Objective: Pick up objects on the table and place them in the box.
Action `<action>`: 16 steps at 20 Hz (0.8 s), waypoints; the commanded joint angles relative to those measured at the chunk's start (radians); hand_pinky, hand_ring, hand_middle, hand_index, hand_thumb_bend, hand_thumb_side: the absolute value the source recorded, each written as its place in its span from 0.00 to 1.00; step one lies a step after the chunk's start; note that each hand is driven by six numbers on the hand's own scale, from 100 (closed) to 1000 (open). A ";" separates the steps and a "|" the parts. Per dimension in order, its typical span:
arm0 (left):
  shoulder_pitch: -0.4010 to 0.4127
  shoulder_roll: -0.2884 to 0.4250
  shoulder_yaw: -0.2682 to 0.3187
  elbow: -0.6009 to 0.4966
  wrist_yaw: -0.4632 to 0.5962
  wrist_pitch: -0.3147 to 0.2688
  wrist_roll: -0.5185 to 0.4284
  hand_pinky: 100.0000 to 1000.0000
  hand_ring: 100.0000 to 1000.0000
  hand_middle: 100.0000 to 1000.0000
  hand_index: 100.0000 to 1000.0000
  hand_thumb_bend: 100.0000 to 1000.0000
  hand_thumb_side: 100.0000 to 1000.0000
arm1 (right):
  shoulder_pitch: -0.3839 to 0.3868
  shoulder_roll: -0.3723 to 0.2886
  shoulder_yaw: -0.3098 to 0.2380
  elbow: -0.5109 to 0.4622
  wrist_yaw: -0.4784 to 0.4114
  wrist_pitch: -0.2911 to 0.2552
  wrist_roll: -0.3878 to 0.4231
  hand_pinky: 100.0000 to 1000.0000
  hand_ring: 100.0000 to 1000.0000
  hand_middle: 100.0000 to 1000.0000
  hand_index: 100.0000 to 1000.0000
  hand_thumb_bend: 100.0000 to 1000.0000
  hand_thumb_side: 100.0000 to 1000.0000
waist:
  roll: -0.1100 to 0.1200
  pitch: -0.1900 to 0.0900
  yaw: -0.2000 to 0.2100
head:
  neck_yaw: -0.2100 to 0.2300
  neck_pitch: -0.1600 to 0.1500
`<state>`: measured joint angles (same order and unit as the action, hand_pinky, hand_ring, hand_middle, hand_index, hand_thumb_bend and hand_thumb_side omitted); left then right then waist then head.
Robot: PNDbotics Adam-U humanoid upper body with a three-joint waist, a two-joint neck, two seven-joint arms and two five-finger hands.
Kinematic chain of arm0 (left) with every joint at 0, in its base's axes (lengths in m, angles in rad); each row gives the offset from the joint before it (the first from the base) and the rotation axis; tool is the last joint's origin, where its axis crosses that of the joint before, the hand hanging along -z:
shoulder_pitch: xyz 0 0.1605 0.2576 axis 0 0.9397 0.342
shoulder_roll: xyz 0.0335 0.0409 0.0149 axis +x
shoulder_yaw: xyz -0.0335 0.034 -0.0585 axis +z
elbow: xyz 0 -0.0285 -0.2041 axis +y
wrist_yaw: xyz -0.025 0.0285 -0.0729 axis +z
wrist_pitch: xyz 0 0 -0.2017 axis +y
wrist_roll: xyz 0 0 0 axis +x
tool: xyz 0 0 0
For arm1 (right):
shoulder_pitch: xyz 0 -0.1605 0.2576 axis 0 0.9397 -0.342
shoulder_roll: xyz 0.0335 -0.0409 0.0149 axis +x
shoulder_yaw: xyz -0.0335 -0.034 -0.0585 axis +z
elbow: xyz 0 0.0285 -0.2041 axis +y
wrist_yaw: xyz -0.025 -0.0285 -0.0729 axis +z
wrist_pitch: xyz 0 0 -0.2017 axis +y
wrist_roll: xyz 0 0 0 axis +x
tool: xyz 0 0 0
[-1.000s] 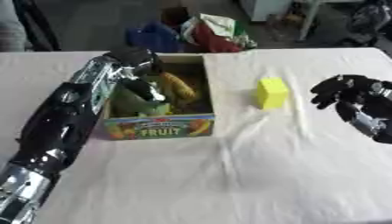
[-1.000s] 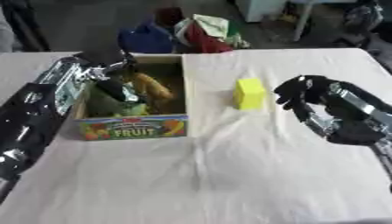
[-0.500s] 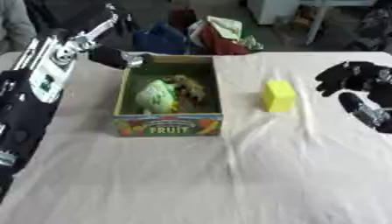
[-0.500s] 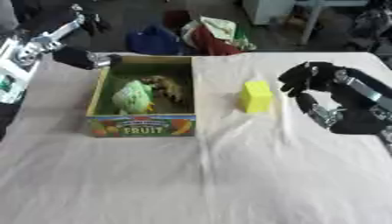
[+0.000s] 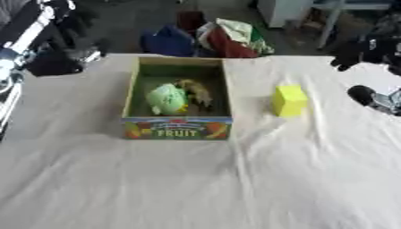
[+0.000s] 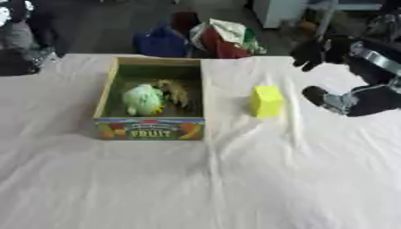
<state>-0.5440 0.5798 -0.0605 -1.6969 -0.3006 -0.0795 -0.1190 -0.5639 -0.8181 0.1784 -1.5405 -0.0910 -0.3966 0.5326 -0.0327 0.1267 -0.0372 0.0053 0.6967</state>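
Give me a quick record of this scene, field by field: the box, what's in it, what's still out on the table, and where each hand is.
box: fruit box, open top, left of centre on the table
inside box: pale green item, brownish-yellow item
outside box: yellow block, upright, right of the box, untouched
right hand: beyond the block, holding nothing
left hand: far left, away from the box, blurred

Cluttered workroom: cloth-draped table (image 5: 235, 188), floor bags (image 5: 211, 38).

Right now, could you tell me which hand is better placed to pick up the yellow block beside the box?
The right hand, probably. It hangs just right of the yellow block, with bare cloth between them. The left arm is up at the far left, beyond the box.
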 commanded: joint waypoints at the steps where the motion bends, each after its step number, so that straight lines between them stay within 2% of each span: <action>1: 0.025 0.005 0.031 -0.066 0.041 0.012 0.025 0.59 0.47 0.49 0.70 0.34 0.58 | -0.045 -0.052 -0.002 0.067 0.051 -0.038 0.046 0.79 0.85 0.85 0.85 0.48 0.26 | 0.000 -0.016 0.006 | -0.012 0.003; 8: 0.100 -0.030 0.048 -0.100 0.088 0.023 0.054 0.57 0.45 0.47 0.69 0.30 0.60 | -0.125 -0.039 0.006 0.217 0.220 -0.148 0.055 0.81 0.87 0.86 0.85 0.59 0.39 | 0.000 -0.018 0.030 | -0.026 0.011; 11: 0.122 -0.047 0.053 -0.102 0.106 0.024 0.065 0.56 0.44 0.47 0.69 0.29 0.61 | -0.159 -0.023 0.010 0.283 0.286 -0.181 0.044 0.80 0.86 0.85 0.85 0.58 0.40 | -0.001 -0.019 0.039 | -0.034 0.015; 16: 0.145 -0.072 0.059 -0.111 0.127 0.025 0.076 0.56 0.44 0.46 0.69 0.27 0.62 | -0.209 0.017 0.003 0.388 0.348 -0.206 0.017 0.79 0.85 0.84 0.83 0.55 0.39 | 0.000 -0.018 0.056 | -0.043 0.017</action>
<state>-0.3894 0.4977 -0.0148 -1.7883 -0.1806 -0.0537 -0.0495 -0.7511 -0.7863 0.1947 -1.1703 0.2377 -0.5855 0.5485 -0.0330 0.1235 0.0204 -0.0335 0.7084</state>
